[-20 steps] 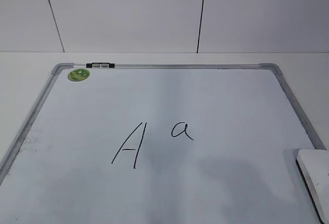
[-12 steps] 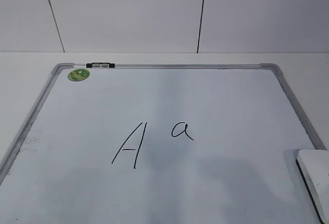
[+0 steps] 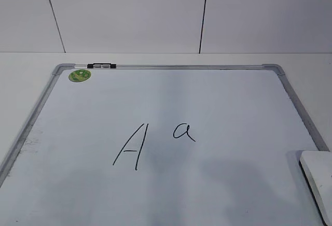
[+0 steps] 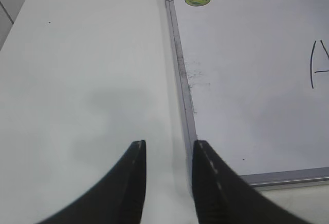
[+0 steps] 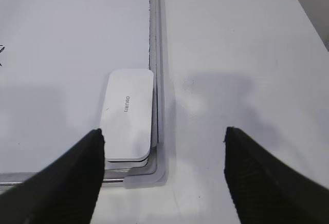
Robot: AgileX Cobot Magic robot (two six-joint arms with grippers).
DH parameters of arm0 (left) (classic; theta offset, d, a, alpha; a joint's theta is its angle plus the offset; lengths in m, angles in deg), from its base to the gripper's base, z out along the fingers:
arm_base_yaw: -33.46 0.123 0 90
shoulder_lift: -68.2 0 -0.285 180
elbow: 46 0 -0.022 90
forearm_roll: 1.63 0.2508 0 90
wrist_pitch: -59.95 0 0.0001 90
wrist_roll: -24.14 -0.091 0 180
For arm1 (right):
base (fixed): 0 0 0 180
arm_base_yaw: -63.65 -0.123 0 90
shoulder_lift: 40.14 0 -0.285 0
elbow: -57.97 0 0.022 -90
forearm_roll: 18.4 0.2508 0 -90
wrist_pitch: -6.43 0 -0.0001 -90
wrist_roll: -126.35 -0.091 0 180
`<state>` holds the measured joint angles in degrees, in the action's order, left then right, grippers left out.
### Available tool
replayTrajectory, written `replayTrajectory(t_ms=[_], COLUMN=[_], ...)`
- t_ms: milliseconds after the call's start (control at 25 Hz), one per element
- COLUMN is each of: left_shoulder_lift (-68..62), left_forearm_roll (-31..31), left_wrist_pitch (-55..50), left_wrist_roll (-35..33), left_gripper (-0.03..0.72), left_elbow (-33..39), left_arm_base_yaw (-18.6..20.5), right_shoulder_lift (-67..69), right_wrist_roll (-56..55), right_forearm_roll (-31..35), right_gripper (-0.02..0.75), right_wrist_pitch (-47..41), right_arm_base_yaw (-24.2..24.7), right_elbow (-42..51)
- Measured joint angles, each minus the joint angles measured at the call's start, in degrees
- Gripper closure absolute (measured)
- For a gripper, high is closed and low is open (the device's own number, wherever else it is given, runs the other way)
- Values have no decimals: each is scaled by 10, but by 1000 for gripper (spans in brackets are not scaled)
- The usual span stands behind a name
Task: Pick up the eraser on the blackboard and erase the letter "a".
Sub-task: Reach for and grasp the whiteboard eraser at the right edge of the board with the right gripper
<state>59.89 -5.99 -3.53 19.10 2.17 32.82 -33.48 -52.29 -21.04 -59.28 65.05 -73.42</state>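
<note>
Blackboard (image 3: 218,96): white dry-erase surface, grey frame, flat on the table (image 4: 82,54); fills the exterior view.

Right gripper (image 5: 164,136): jaws spread wide, empty, hanging above the board's corner; judged staged to straddle the eraser.

Left gripper (image 4: 168,149): jaws parted narrowly, empty, parked over the table beside the frame, clear of the work.

Eraser (image 5: 128,113): white oblong, lying inside the frame corner at 4 o'clock in the exterior view, untouched.

Capital "A" (image 3: 129,147): board centre.

Letter "a" (image 3: 184,131): at 3 o'clock of the capital, intact; well apart from the eraser.
</note>
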Motion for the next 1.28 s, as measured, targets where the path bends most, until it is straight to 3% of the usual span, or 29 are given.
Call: replayTrajectory(t_ms=[720, 1280], left_shoulder_lift=[0, 0], left_forearm_roll=[0, 0], left_wrist_pitch=[0, 0], left_wrist_roll=[0, 0], left_gripper=[454, 454], left_elbow=[0, 0], left_arm_base_yaw=[0, 0], right_shoulder_lift=[3, 157], right_wrist_roll=[0, 21], right_forearm_roll=[26, 64], right_gripper=[160, 160], right_wrist_pitch=[86, 119], right_arm_base_yaw=[-4, -4], right_elbow=[-16, -64])
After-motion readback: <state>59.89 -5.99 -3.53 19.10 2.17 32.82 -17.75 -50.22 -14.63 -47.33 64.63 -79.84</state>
